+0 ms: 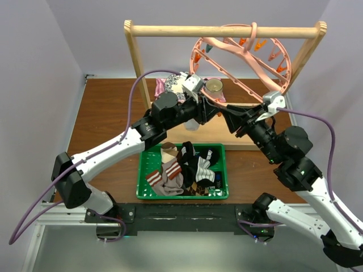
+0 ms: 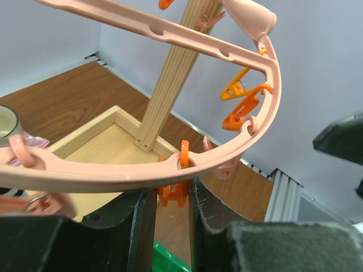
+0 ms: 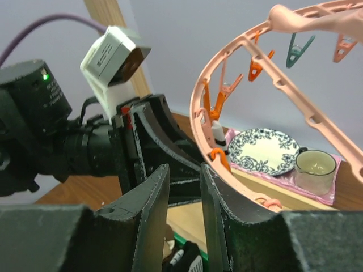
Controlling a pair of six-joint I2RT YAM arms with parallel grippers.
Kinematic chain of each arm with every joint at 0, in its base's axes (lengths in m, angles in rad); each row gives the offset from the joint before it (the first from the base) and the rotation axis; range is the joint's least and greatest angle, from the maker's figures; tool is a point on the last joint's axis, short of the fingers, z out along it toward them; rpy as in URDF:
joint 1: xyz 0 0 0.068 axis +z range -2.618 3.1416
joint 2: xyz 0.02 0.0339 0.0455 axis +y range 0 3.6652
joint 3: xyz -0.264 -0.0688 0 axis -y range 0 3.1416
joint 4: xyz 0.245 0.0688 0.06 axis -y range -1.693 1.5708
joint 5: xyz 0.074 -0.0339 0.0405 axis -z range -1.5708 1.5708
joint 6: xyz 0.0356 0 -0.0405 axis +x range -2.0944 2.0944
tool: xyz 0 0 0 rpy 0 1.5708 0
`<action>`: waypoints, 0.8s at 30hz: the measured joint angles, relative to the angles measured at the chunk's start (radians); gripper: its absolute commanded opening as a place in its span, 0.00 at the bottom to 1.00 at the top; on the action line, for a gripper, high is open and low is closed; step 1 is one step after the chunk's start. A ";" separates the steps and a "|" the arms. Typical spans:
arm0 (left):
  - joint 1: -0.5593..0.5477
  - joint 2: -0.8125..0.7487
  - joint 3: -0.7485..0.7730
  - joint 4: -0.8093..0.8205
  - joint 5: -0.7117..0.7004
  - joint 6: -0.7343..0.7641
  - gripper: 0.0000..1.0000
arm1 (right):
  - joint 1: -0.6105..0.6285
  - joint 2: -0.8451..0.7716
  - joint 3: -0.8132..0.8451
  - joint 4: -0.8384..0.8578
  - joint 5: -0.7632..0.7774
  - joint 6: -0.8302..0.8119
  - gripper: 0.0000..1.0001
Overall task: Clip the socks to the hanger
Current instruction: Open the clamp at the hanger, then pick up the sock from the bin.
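**Pink ring hanger addressed by both arms, socks not yet lifted**

Left gripper (image 2: pixel 173 207) sits clamped on an orange clip (image 2: pixel 170 192) under the hanger (image 2: pixel 113 178) rim. Right gripper (image 3: pixel 185 175) is narrowly parted and empty, close by. Socks (image 1: pixel 181 170) lie in the green basket (image 1: pixel 140 175). Squeeze the clip's tails squarely so its mouth gapes. The white label (image 3: pixel 108 54) is illegible

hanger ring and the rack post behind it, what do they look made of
Hanger ring: probably moulded plastic, smooth pink with a slight sheen and moulded holes. Rack post: light wood, seemingly unvarnished; straight grain lines run along it.
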 measured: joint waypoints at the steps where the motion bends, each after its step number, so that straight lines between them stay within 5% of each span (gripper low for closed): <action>1: -0.003 -0.002 0.005 -0.011 -0.011 0.008 0.00 | 0.000 0.004 0.003 -0.014 -0.011 -0.007 0.36; 16: -0.080 -0.038 0.062 -0.183 -0.286 0.206 0.00 | 0.011 -0.014 -0.040 -0.299 -0.028 -0.006 0.49; 24: -0.080 -0.070 0.053 -0.201 -0.278 0.235 0.00 | 0.171 -0.026 -0.311 -0.315 0.044 0.182 0.49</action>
